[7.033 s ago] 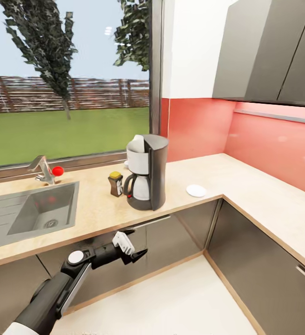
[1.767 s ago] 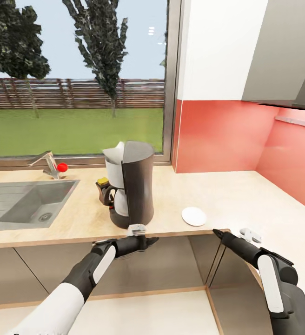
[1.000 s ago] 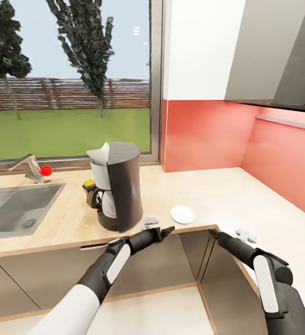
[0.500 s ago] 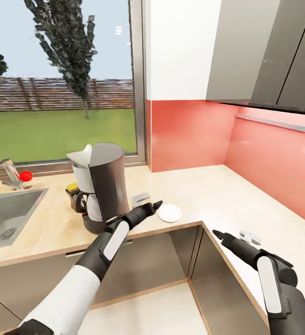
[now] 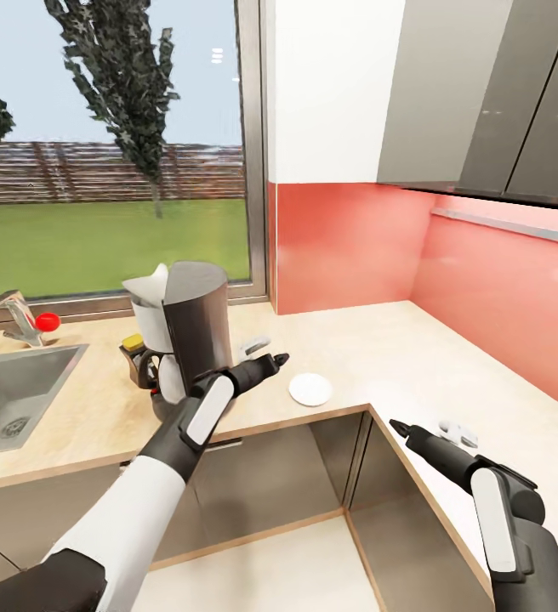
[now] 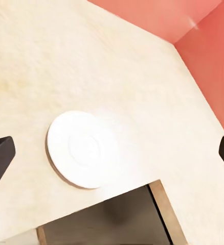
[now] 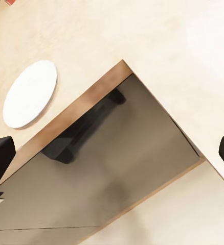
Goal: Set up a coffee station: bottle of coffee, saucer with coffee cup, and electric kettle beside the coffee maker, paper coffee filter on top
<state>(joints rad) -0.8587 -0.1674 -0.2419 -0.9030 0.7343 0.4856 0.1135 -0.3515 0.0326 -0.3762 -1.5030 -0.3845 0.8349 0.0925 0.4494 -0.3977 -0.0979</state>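
The kitchen countertop (image 5: 372, 340) is a light beige L-shaped worktop with a wood edge over dark grey cabinets. The coffee maker (image 5: 185, 336) stands upright on it — tall, dark grey, with a white paper coffee filter (image 5: 150, 287) sitting in its top basket. Just left of its carafe is the bottle of coffee (image 5: 133, 355), a dark jar with a yellow lid. The saucer (image 5: 310, 389) — flat, round, white — lies near the counter's front edge, apart from the machine.
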